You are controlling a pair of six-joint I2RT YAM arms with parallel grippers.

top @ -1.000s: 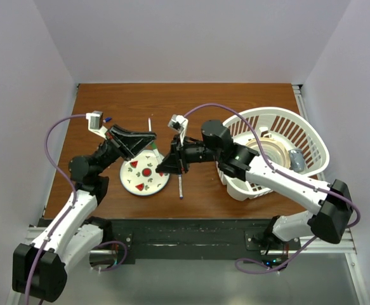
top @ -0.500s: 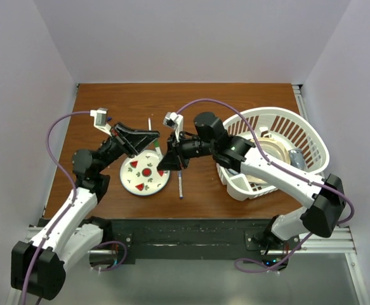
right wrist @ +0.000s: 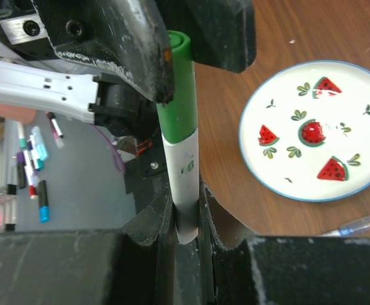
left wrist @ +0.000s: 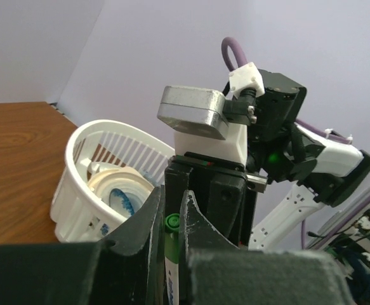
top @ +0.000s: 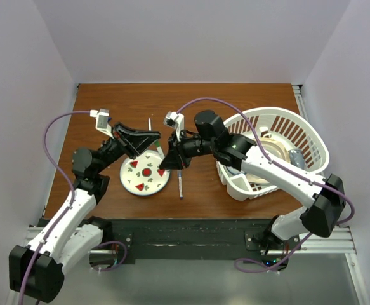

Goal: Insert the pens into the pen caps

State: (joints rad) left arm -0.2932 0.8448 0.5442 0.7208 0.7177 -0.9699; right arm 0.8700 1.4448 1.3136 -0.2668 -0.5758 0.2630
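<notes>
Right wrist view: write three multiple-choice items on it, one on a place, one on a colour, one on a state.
1. The plate lies:
A. in a gripper
B. on a shelf
C. on the table

2. The cap on the held pen is:
A. green
B. blue
C. purple

3. The right gripper is:
A. open
B. shut on the pen
C. out of view

Answers:
1. C, the plate rests flat on the brown wood.
2. A, the cap above the white barrel is plainly green.
3. B, its fingers clamp the white barrel from both sides.
</notes>
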